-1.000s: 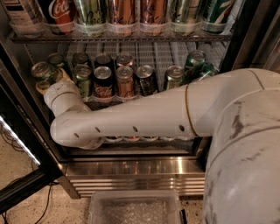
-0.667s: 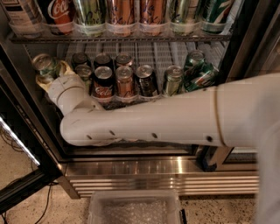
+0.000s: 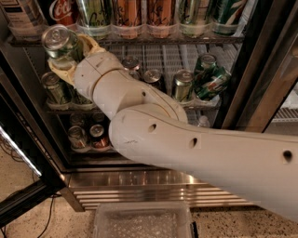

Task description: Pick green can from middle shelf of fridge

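The pale olive-green can (image 3: 57, 41) with a silver top is held in my gripper (image 3: 66, 56), which is shut on it. The can is lifted in front of the fridge's upper left, above the left end of the middle shelf (image 3: 158, 58). One cream finger (image 3: 91, 44) shows to the right of the can. My arm runs from the lower right up to the can and hides much of the shelf's middle. The fridge (image 3: 260, 79) has a black frame and a ribbed steel base panel (image 3: 139, 186).
Two dark green 7UP cans (image 3: 210, 79) stand and lean at the shelf's right, other cans (image 3: 182, 84) beside them. A Coca-Cola can (image 3: 63, 9) and tall cans sit on the rack above. The lowest rack holds cans (image 3: 88, 135). A clear plastic bin (image 3: 144, 221) lies on the floor.
The gripper has risen from the left end of the middle shelf with the green can in it. The can now sits higher and out in front of the rack.
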You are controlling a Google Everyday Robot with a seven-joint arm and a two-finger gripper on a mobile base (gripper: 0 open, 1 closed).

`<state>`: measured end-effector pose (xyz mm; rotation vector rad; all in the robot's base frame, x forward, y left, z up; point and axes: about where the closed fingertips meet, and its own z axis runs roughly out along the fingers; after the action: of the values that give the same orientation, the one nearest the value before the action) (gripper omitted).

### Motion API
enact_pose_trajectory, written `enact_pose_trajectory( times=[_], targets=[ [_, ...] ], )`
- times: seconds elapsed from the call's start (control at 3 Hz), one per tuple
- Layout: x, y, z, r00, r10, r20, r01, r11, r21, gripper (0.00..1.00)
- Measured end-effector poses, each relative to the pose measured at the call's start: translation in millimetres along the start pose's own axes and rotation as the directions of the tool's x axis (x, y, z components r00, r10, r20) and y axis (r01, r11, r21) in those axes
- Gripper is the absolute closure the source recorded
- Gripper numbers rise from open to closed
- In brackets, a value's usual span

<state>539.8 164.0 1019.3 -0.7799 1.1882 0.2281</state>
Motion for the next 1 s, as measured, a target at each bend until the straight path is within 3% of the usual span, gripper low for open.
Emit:
enact_pose_trajectory(
  times=[0.33, 0.67, 1.0],
  targets=[
    [-0.9, 14.6, -2.4, 1.000, 0.004, -0.011, -0.004, 0.9982, -0.059, 1.00],
    [-0.9, 14.6, -2.4, 1.000, 0.004, -0.011, -0.005, 0.9982, -0.059, 1.00],
    [0.3, 21.2, -1.9, 0.998, 0.064, -0.016, -0.065, 0.9943, -0.085, 1.00]
  ],
)
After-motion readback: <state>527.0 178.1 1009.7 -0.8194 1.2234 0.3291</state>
